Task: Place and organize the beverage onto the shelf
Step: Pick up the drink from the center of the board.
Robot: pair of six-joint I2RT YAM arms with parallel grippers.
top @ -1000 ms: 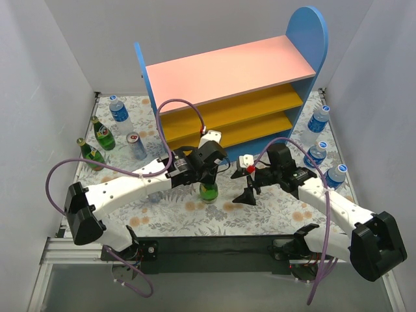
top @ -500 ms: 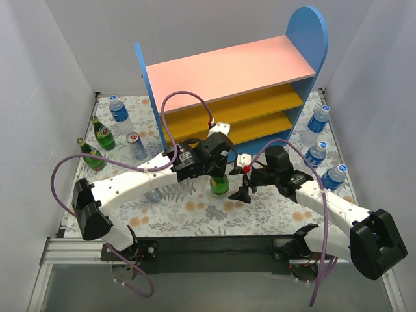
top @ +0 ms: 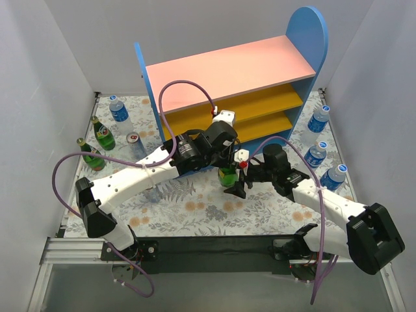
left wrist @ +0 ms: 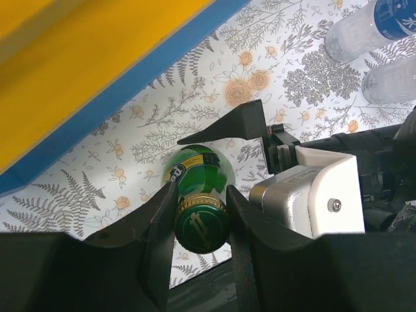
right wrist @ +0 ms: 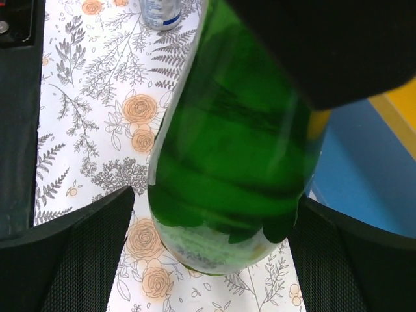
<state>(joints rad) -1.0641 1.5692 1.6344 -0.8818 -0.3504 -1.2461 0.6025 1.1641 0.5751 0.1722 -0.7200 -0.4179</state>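
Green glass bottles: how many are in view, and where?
3. Two stand at far left: rear bottle, front bottle. The third bottle is clamped at its neck by the left fingers before the shelf, between the open right fingers. More may be hidden.

Bottle [right wrist: 227,162]: glossy green glass, with metal-looking cap [left wrist: 200,224]. Desk [top: 195,208]: matt floral-printed covering. Shelf [top: 227,68]: smooth, matt painted boards. Right tool [right wrist: 211,253] pads [right wrist: 71,260]: matt black, finely textured.
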